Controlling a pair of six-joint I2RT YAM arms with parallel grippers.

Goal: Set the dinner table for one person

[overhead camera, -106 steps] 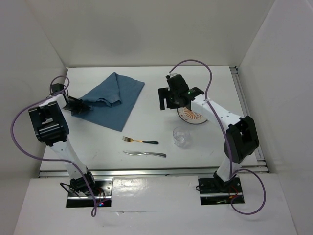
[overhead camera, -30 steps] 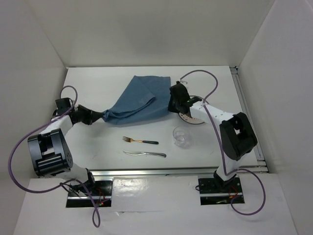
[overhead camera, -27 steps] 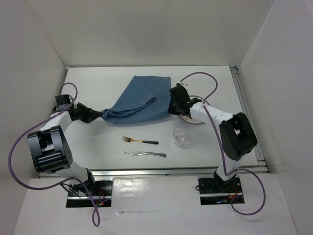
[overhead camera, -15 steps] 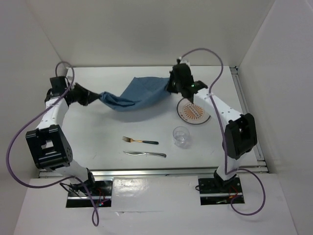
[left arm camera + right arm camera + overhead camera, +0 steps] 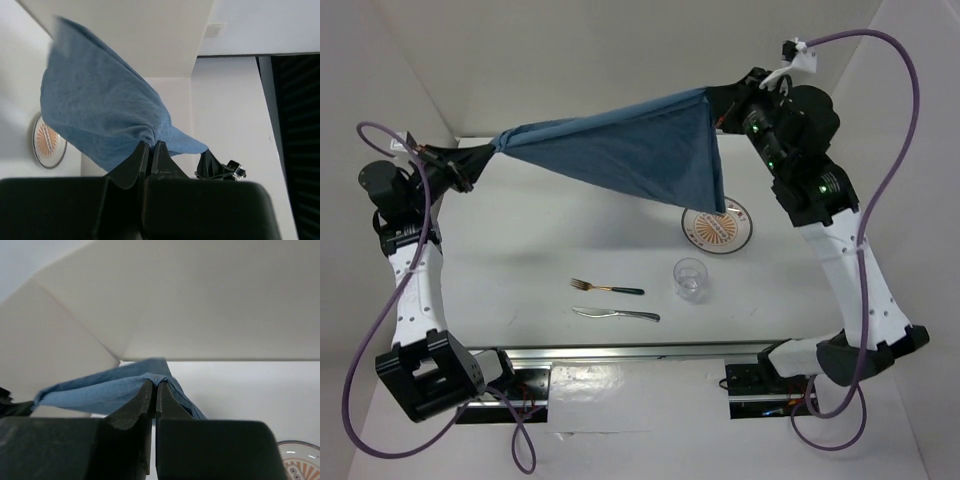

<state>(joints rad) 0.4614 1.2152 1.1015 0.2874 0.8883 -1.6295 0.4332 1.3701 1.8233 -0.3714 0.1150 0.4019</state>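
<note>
Cloth (image 5: pixel 620 155): stretched taut above table (image 5: pixel 520 270), neighbouring corners pinched in left tool (image 5: pixel 492 150) and right tool (image 5: pixel 712 97), likely for laying it flat.

One each: cloth (image 5: pixel 630 155), plate (image 5: pixel 718 230), glass (image 5: pixel 690 277), fork (image 5: pixel 607 289), knife (image 5: pixel 616 314) (cloth blue, plate patterned)

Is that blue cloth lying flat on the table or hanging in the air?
In the air: the blue cloth stretches between the left gripper and the right gripper, one corner drooping.
</note>
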